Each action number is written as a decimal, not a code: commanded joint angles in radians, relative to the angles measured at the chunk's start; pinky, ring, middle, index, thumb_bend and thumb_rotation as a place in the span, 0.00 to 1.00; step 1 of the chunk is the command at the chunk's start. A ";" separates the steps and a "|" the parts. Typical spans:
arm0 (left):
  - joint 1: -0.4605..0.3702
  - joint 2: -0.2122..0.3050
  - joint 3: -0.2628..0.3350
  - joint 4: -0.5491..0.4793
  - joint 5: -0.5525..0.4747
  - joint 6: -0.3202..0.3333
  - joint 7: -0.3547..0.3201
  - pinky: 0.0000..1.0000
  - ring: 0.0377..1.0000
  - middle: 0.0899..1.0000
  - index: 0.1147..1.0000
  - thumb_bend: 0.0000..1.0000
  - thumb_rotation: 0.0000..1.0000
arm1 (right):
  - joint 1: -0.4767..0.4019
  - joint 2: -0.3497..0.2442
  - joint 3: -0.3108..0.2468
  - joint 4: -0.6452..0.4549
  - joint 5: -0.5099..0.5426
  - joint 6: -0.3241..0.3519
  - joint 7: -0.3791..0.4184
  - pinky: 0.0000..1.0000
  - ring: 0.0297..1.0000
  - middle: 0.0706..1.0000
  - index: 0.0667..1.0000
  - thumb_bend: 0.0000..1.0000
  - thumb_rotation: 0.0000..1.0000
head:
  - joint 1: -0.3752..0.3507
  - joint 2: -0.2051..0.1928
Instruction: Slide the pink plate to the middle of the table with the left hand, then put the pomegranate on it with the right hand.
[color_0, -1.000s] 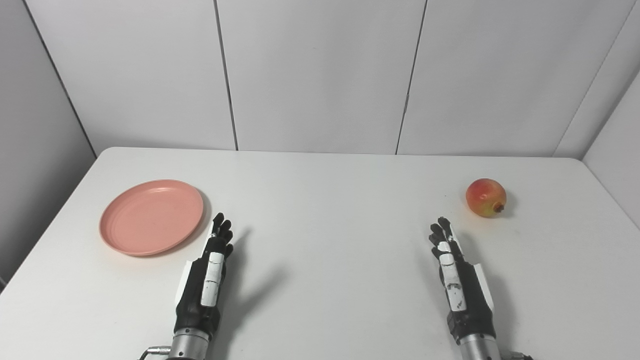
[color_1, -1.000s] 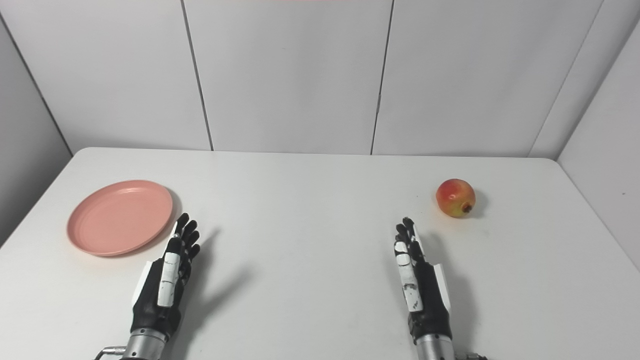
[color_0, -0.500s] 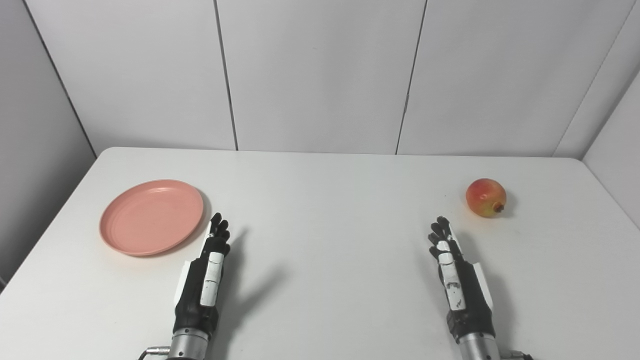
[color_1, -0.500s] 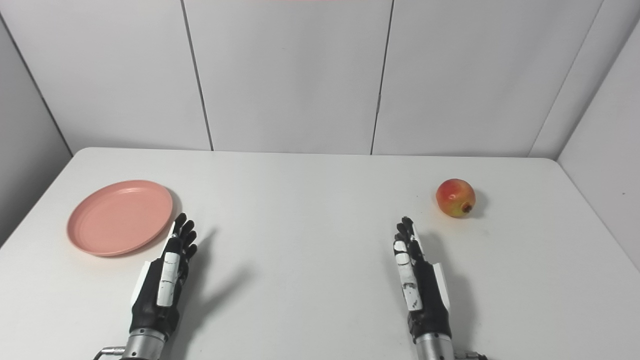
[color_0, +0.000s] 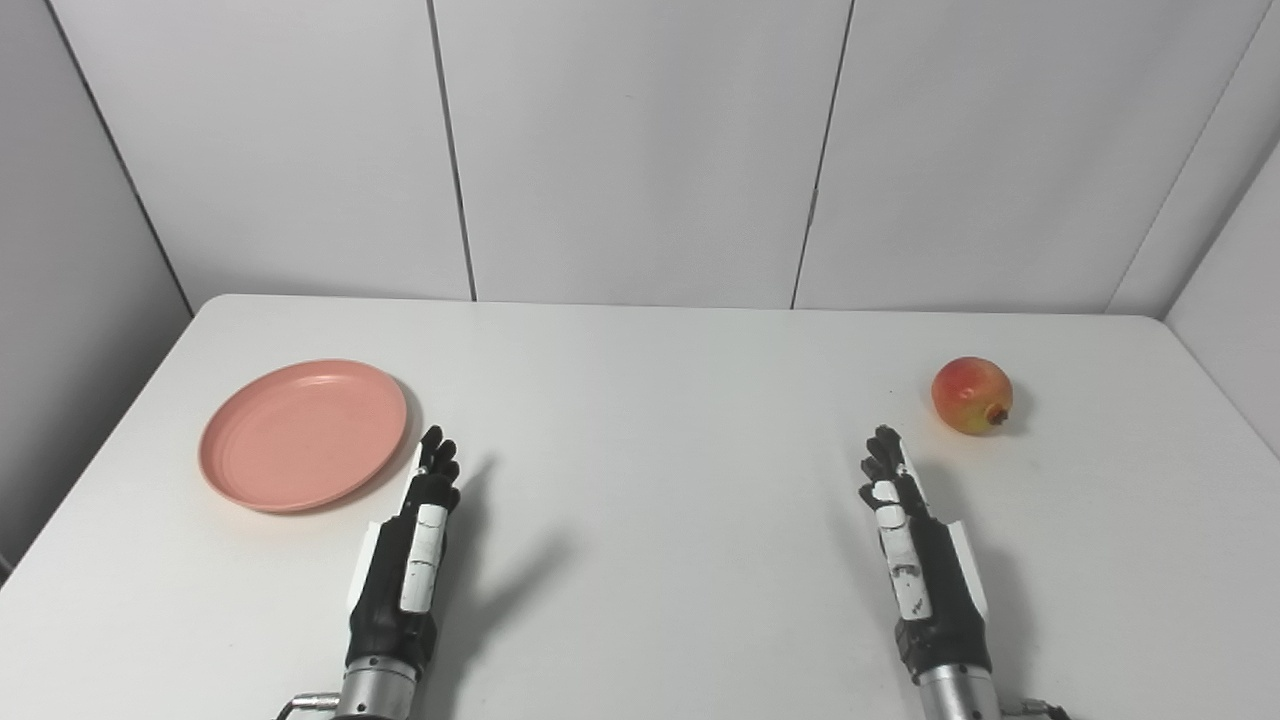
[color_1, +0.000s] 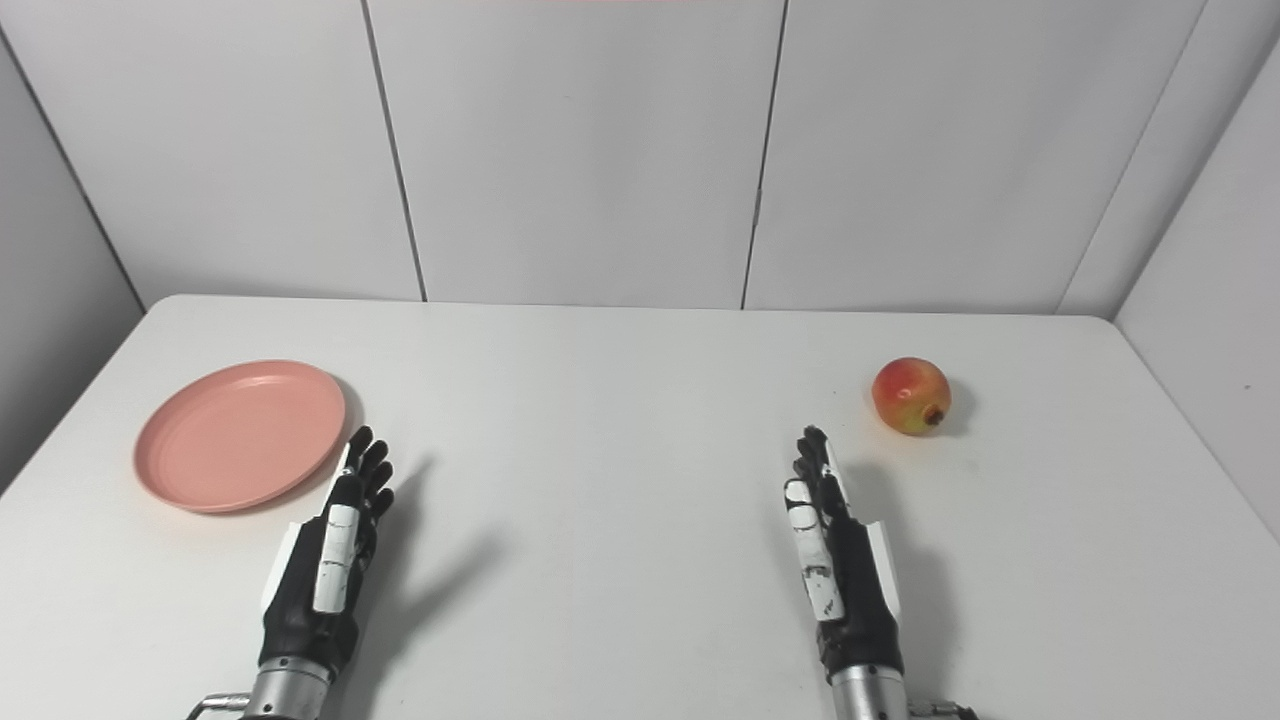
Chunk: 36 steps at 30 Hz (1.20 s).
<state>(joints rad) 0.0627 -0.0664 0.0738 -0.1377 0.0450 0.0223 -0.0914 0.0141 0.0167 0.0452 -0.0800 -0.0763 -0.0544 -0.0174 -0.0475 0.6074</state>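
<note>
Barely anything has shifted over the last second: the left hand (color_0: 408, 545) has eased a touch toward the plate side, its fingertips spaced about as they were, and the right hand (color_0: 912, 545) has crept a shade forward. Neither the plate nor the fruit has budged, so the sliding has not started.

Nearest the front edge of the table (color_0: 650, 600), both hands stand edge-on, thumbs up, each well in from its own side. The left hand's fingers are straight and pressed fairly close together, holding nothing; its fingertips reach up just beside the plate's near right rim, and from where I stand I can't tell whether they touch it, though it looks like a sliver of gap. The right hand's fingers are likewise extended and close together, empty, pointing roughly straight ahead.

Farther back, the pink plate (color_0: 303, 434) lies flat near the left edge, well away from the middle. The pomegranate (color_0: 971, 395) sits toward the right edge, a little beyond and to the right of the right hand's fingertips, apart from them.

My read is that the left hand is lining up for the first step, and it seems to need to get round or onto the plate, since it stands on the side the plate must travel toward.
</note>
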 joint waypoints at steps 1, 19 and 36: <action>-0.001 0.048 -0.004 -0.023 -0.007 -0.027 -0.002 1.00 1.00 1.00 1.00 0.84 1.00 | -0.008 0.003 -0.001 0.012 0.002 -0.052 -0.005 0.96 0.97 0.97 0.95 0.66 1.00 | 0.000 -0.001; -0.006 0.019 -0.030 0.016 0.024 -0.038 0.021 1.00 1.00 1.00 1.00 0.83 1.00 | -0.010 -0.033 -0.014 0.043 0.049 -0.046 0.028 0.96 0.96 0.96 0.95 0.66 1.00 | 0.092 -0.060; -0.013 -0.017 -0.104 0.095 0.124 -0.085 0.109 1.00 1.00 0.98 1.00 0.79 1.00 | -0.019 -0.102 -0.040 0.146 0.133 -0.104 0.075 0.98 0.97 0.96 0.97 0.67 1.00 | 0.259 -0.165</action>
<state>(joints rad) 0.0440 -0.0849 -0.0167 -0.0757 0.1584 -0.0183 0.0040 -0.0290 -0.0683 0.0188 0.0035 0.0460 -0.1011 0.0401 0.2132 0.4433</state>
